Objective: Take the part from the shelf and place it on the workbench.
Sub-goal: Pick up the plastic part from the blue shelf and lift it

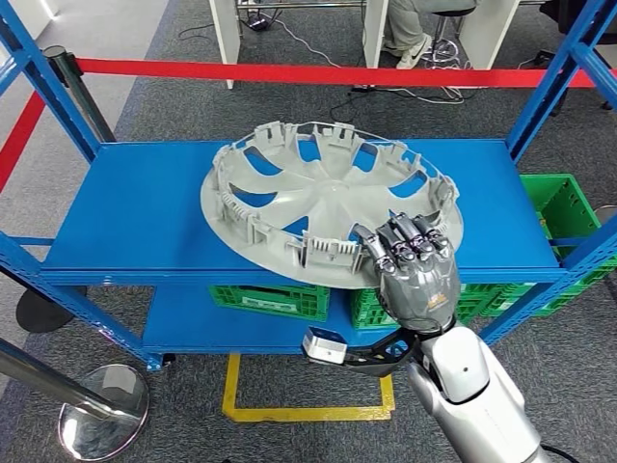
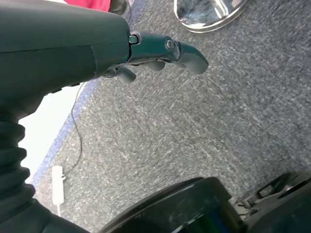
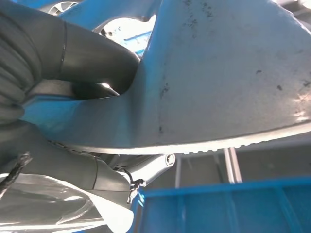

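Blue shelf (image 1: pixel 131 207) stretches wide beside my right hand (image 1: pixel 415 265), which grips the part (image 1: pixel 320 193) at its overhanging near rim; left hand (image 2: pixel 161 51) hangs with fingers loosely apart, holding nothing.

part (image 1: pixel 331 198): matt grey plastic | shelf (image 1: pixel 131 207): smooth blue painted metal | floor (image 2: pixel 205 126): rough grey carpet

Workshop floor, blue steel shelf (image 1: pixel 131 207), green crates (image 1: pixel 269 299), red barrier tape (image 1: pixel 291 73)

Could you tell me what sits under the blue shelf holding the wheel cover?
Green crates stand on a lower blue shelf beneath the top shelf. Their contents are covered by it.
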